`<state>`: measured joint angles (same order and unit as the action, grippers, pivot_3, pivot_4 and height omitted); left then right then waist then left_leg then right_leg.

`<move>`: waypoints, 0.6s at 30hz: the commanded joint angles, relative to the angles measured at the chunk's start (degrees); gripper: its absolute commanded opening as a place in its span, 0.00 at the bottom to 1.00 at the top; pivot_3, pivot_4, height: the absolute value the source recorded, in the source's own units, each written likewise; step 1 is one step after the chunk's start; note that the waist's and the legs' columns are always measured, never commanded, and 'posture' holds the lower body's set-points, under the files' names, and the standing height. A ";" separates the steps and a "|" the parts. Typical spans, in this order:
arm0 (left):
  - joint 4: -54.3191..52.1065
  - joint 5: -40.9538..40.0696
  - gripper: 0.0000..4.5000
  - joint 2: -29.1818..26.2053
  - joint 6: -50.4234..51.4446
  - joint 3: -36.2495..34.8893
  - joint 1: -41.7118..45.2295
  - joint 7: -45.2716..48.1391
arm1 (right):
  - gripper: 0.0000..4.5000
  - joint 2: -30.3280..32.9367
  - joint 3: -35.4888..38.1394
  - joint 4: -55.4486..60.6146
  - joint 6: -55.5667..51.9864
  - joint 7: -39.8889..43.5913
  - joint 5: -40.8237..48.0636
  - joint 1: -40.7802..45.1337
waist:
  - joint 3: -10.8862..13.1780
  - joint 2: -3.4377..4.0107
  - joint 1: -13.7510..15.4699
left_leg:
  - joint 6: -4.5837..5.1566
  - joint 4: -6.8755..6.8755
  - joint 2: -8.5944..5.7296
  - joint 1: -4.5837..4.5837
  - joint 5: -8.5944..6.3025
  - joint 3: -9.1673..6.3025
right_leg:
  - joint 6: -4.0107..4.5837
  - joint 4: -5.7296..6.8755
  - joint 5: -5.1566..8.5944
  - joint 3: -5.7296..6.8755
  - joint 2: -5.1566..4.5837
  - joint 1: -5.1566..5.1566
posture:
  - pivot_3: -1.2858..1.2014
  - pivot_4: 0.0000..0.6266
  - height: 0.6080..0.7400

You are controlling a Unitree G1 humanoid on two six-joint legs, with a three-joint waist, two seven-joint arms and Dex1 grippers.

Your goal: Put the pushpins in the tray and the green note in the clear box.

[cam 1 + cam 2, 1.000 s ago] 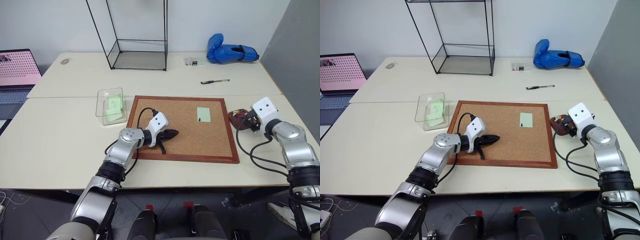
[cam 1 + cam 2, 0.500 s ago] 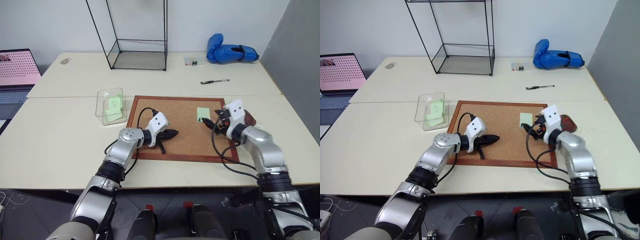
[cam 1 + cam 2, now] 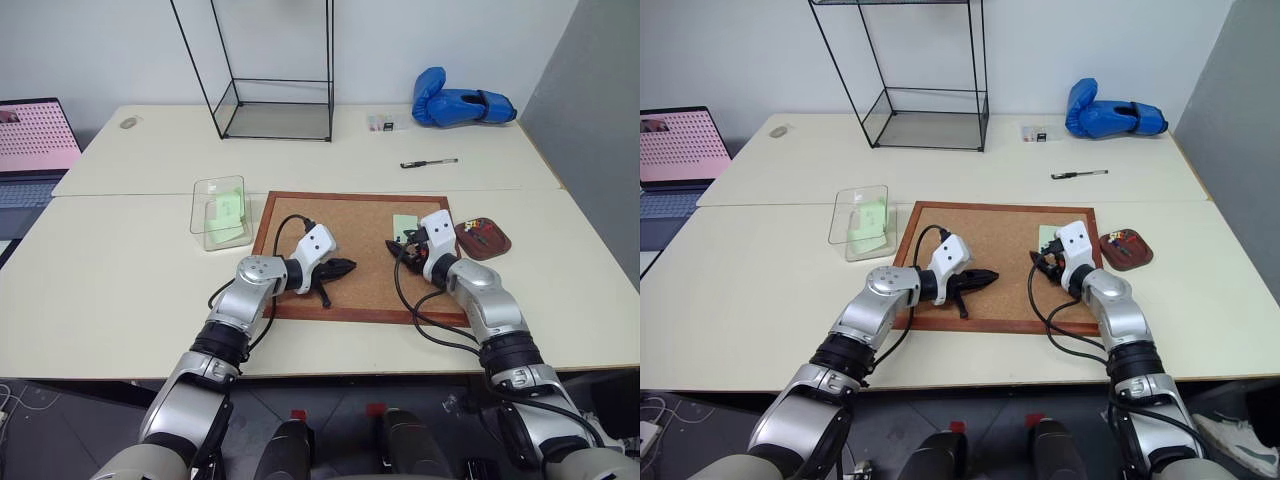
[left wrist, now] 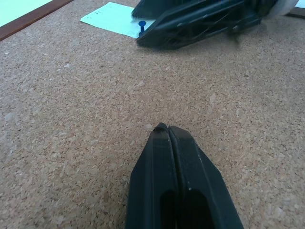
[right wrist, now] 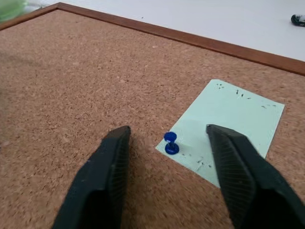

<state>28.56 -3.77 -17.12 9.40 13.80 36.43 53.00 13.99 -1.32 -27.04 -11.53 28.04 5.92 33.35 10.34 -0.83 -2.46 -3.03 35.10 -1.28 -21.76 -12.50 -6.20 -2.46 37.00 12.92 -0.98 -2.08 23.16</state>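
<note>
On the corkboard (image 3: 360, 255), one blue pin (image 5: 170, 143) holds down the green note (image 5: 228, 130). Right claw (image 5: 169, 179) sits wide around it, probably ready to pinch. Left claw (image 4: 167, 138) rests shut.

Bright even overhead light, soft shadows; head views sharp; right end effector (image 4: 200, 21) blurred in left wrist view

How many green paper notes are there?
3: a pale mint-green paper note pinned on the brown corkboard, and a brighter green slip inside the small clear plastic box. More may be hidden.
</note>
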 commanded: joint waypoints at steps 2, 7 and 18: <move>2.30 2.73 0.00 -0.57 2.39 2.56 -2.64 0.22 | 0.32 0.04 0.86 -0.66 2.40 -0.08 0.19 1.14 | 0.00 0.00 0.00 | 0.00 0.00 0.01 0.00 0.00 -0.02 | 0.00 0.00 0.00 0.02 0.00 0.00 | 0.52 0.24 1.00; 2.02 2.65 0.00 -0.66 2.63 2.55 -2.87 0.23 | 0.09 0.21 1.11 1.26 1.84 0.85 1.06 0.29 | 0.00 0.00 0.00 | 0.00 0.00 0.01 0.00 0.00 -0.01 | 0.00 0.01 0.00 0.00 0.00 0.00 | 0.52 0.24 1.00; 2.65 2.85 0.00 -0.24 2.69 2.23 -2.66 -0.81 | 0.00 2.34 -0.81 10.68 2.22 6.18 1.64 -0.71 | 0.00 0.00 0.10 | 0.00 -0.02 -0.01 -0.05 0.00 -0.02 | 0.01 -0.02 0.00 0.01 0.00 0.03 | 0.52 0.24 1.00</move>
<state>27.49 -3.77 -17.10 9.55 13.83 35.85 52.95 15.53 -1.45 -23.34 -11.68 31.18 6.35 31.53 10.35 -0.83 -2.36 -3.03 35.08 -1.30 -21.81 -12.50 -6.22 -2.46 36.98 12.93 -0.97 -2.08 23.20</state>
